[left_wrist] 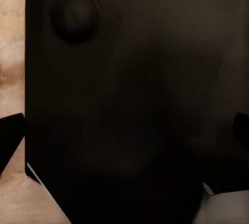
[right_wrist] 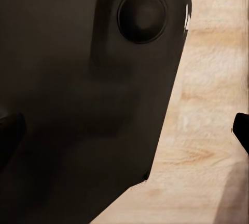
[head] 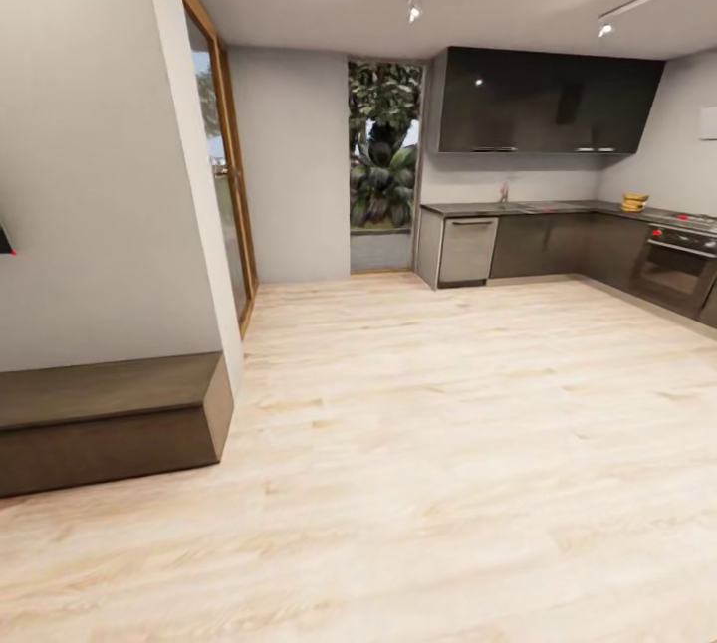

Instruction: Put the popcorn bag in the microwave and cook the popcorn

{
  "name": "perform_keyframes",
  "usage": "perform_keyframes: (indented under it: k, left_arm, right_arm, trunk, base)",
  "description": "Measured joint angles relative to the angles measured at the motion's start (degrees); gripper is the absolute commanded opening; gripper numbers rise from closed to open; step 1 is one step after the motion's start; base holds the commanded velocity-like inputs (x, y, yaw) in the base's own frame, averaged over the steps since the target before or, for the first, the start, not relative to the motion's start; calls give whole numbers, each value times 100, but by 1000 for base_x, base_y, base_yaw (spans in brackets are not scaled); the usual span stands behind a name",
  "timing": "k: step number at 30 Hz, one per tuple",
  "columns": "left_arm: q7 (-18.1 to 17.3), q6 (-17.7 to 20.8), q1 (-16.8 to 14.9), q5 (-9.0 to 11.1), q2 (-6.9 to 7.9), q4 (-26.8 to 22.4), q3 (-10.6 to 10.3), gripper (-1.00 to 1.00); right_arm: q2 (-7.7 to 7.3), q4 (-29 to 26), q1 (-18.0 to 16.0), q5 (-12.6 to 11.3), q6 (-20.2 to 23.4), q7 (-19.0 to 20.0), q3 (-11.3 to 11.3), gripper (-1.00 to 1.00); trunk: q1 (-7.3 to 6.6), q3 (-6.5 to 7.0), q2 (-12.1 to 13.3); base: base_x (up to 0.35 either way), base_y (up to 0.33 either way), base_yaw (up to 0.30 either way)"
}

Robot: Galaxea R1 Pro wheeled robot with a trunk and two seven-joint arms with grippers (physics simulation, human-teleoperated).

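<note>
Wrist views: both cameras look down at a dark rounded robot base panel [left_wrist: 129, 104], pale wood floor [right_wrist: 207, 130] past its edges. Dark finger tips [left_wrist: 11, 135] poke in at the frame sides on the left arm; same on the right [right_wrist: 10, 130]. Tips sit at opposite edges of each frame, so we read both grippers as spread apart with nothing between them, but little of them is visible.

Head view, near to far: open plank floor, then a low brown bench [head: 110, 419] against the wall on our left. Farther on, a wood-framed glass door [head: 231, 175] and a doorway with foliage behind it. Far right: the countertop [head: 558, 208] over dark cabinets, a steel dishwasher front [head: 467, 250] at its near end, a built-in oven [head: 677, 270] with red-marked knobs, dark wall cabinets [head: 543, 101] above.

Task items: we can't pick out the popcorn bag or the microwave from here. A small yellow stack [head: 634, 201] sits on the counter; too small to identify, not assumed to be the bag. No container contents readable at this range.

Risks, our call:
- Mistaking the oven for the microwave, since it's the only appliance with knobs in sight.
- Clipping the bench or cabinet corner while driving in, arms tucked low.
- Committing to an approach before the bag is located.
</note>
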Motion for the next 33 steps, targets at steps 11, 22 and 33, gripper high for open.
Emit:
perform_keyframes:
  k: [11, 22, 33]
  left_arm:
    - [0, 25, 0, -1, 0, 1, -3, 100]
    - [0, 11, 0, 0, 0, 0, 0, 100]
    - [0, -14, 0, -9, 0, -1, 0, 100]
  right_arm:
    - [0, 0, 0, 11, 3, 0, 1, 100]
    - [0, 0, 0, -24, -9, 0, -12, 100]
    - [0, -1, 0, -59, -119, 0, -23, 100]
  trunk:
    - [0, 0, 0]
    - [0, 0, 0]
    - [0, 0, 0]
  base:
    - [328, 0, 0]
    - [328, 0, -8]
    - [328, 0, -234]
